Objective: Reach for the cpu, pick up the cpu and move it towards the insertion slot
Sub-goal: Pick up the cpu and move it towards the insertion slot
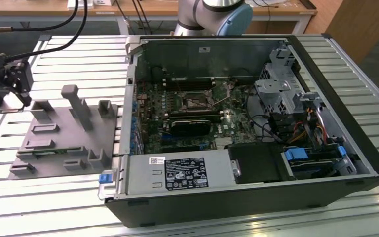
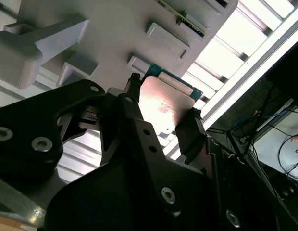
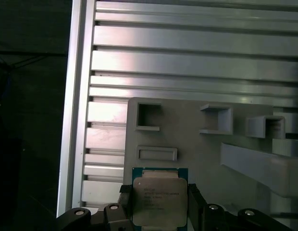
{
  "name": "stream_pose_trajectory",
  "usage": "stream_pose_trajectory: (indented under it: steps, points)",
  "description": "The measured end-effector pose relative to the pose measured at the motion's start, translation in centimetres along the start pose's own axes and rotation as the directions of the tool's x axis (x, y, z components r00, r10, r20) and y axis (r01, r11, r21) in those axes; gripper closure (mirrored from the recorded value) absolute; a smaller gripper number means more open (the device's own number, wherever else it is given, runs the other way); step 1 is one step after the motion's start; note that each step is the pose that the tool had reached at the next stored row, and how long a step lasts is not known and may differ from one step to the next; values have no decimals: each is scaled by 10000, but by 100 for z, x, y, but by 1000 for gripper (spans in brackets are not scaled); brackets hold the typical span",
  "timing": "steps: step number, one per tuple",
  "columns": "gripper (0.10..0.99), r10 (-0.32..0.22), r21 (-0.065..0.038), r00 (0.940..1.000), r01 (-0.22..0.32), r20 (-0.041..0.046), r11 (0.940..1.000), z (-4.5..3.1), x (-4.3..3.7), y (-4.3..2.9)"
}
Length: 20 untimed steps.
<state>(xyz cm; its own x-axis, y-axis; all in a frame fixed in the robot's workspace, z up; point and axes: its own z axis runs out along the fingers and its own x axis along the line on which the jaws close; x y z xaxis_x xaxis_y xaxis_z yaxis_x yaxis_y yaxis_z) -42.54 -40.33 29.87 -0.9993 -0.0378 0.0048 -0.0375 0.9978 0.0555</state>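
Observation:
In both wrist views the cpu [image 3: 159, 199] [image 2: 163, 103], a flat square chip with a shiny silver top and a green rim, sits between my gripper's black fingers [image 3: 124, 204] [image 2: 190, 127]. My gripper [image 3: 159, 209] [image 2: 162, 110] is shut on it, one finger on each of two opposite edges, just over the grey fixture plate [image 3: 202, 154]. In the exterior view my gripper [image 1: 15, 86] hangs at the far left above that plate's back corner. The insertion slot [image 1: 196, 102], a silver-framed square socket with a dark centre, lies on the motherboard inside the open computer case, well off to the exterior view's right.
The grey fixture plate [image 1: 64, 140] carries upright posts and blocks [image 1: 77, 106]. The open case's metal wall [image 1: 132, 98] stands between plate and motherboard. A long black card [image 1: 189, 127] lies just below the socket. Cables and a drive cage [image 1: 278, 94] crowd the case's right side. Everything rests on a slatted aluminium table [image 1: 45, 207].

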Motion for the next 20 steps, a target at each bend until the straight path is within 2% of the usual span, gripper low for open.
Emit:
stream_pose_trajectory:
  steps: [9,20]
  points:
    - [545,0,1,10000,0,-1,10000,-47,0,3]
    - [545,0,0,10000,0,1,10000,-143,1,8]
